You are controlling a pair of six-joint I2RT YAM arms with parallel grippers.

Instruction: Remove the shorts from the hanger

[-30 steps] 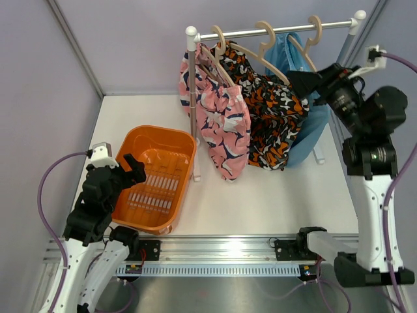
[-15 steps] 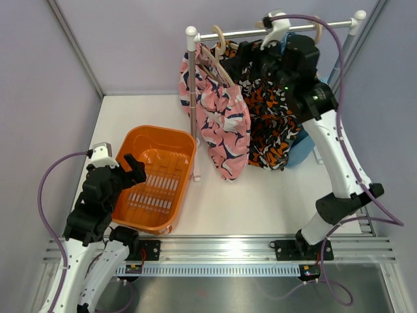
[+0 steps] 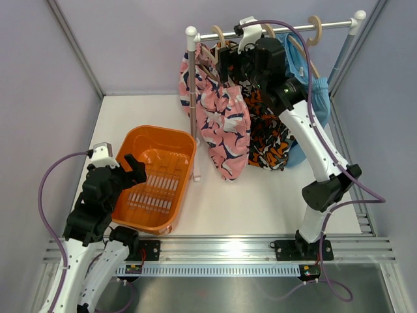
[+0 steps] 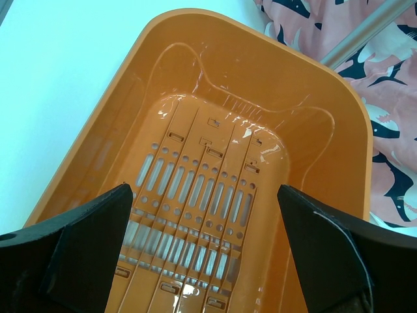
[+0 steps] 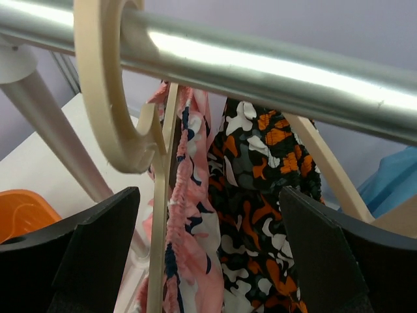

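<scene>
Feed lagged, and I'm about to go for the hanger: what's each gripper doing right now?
Left gripper: open, empty, over the orange basket.
Right gripper: open, empty, by the cream hanger hook.

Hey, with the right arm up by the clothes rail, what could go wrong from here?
Two risks, as I judge it. The open right gripper faces both the pink shorts and the black shorts, which hang close together, so closing might catch both pairs or the hanger. Pulling fabric sideways may drag that hanger along the rail or rock the rack instead of freeing the shorts.
</scene>
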